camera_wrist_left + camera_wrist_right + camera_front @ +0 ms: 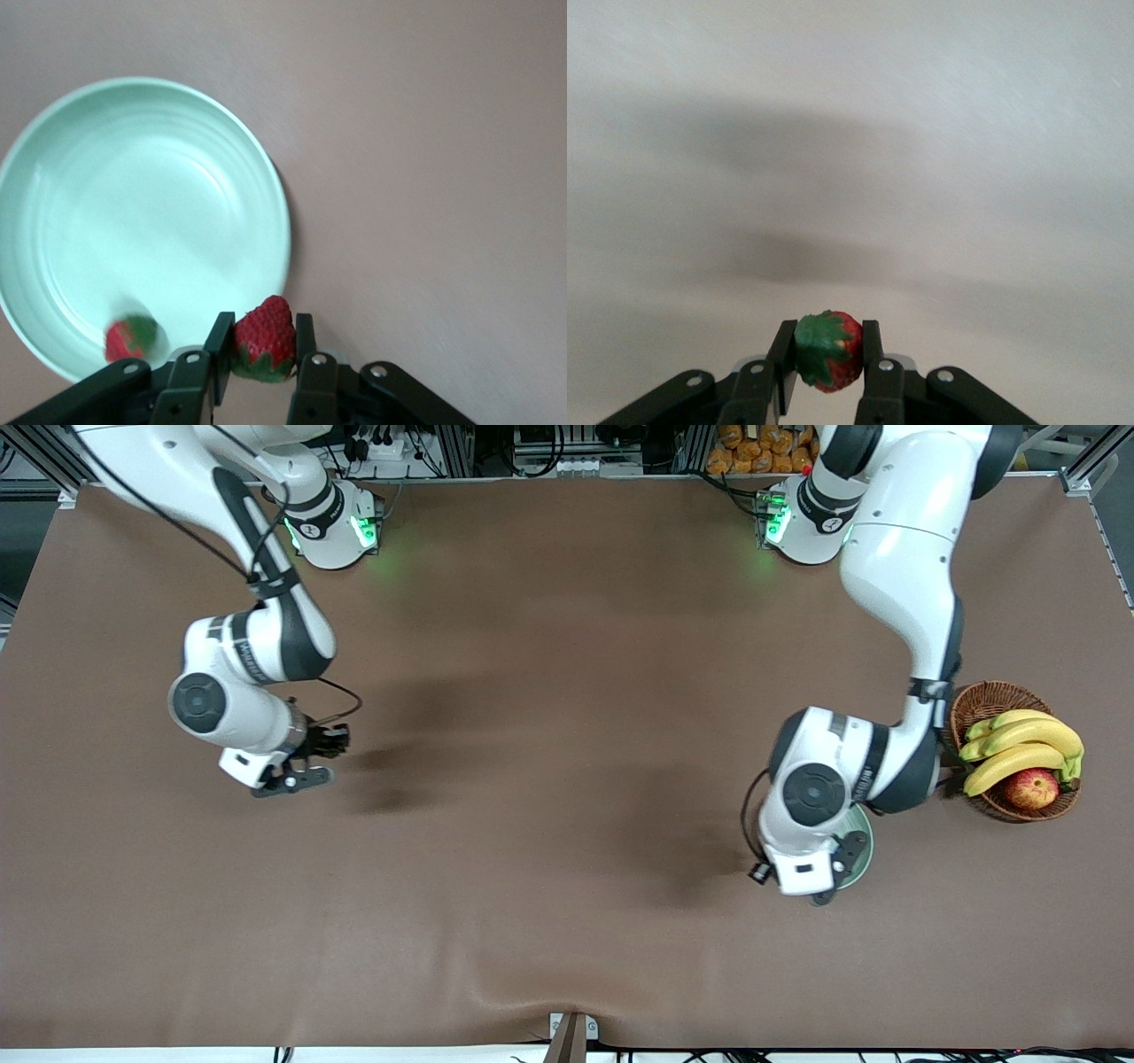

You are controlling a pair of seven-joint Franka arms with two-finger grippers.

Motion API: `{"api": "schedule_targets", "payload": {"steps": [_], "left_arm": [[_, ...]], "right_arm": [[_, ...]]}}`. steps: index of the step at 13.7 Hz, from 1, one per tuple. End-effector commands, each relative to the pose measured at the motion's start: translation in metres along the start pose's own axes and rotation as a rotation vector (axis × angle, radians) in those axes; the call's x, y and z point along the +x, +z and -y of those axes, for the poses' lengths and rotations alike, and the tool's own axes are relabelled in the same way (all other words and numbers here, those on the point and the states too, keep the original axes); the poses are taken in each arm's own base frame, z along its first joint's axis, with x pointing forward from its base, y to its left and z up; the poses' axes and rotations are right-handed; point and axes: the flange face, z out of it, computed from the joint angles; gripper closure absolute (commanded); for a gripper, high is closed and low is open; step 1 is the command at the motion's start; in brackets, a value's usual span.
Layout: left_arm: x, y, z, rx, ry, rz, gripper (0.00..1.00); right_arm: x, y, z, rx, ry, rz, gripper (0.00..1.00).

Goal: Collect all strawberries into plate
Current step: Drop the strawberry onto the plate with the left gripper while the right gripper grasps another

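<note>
Even overhead light, soft arm shadows on the table (567, 868); wrist views slightly blurred (motion streaks in the right)

No lettering, label, brand, number or sign can be read anywhere in these views; the dark marking on the right arm (257, 660), upper left of the front frame, is too small to make out.

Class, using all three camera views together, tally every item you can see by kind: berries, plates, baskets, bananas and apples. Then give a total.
Strawberries: 3, one on the plate, one in the left gripper, one in the right gripper
Plate: 1
Basket: 1
Bananas: 3, as far as the bunch shows
Apple: 1
Total: 9
</note>
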Motion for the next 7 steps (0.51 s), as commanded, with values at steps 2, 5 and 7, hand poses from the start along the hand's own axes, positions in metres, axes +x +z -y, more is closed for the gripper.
{"api": "schedule_targets", "payload": {"steps": [2,5,7], "left_arm": [[0.020,0.013,0.020,0.049,-0.020,0.006,1.00],[0.027,0.024,0.030,0.074,-0.032,0.007,1.00],[0.031,0.030,0.036,0.089,-0.047,0.006,1.00]], "right_arm": [[0.024,0.007,0.089,0.114,0.088,0.002,0.88],[0.035,0.027,0.152,0.188,0.131,0.026,0.85],[0.044,0.046,0.205,0.232,0.152,0.039,0.85]]}}
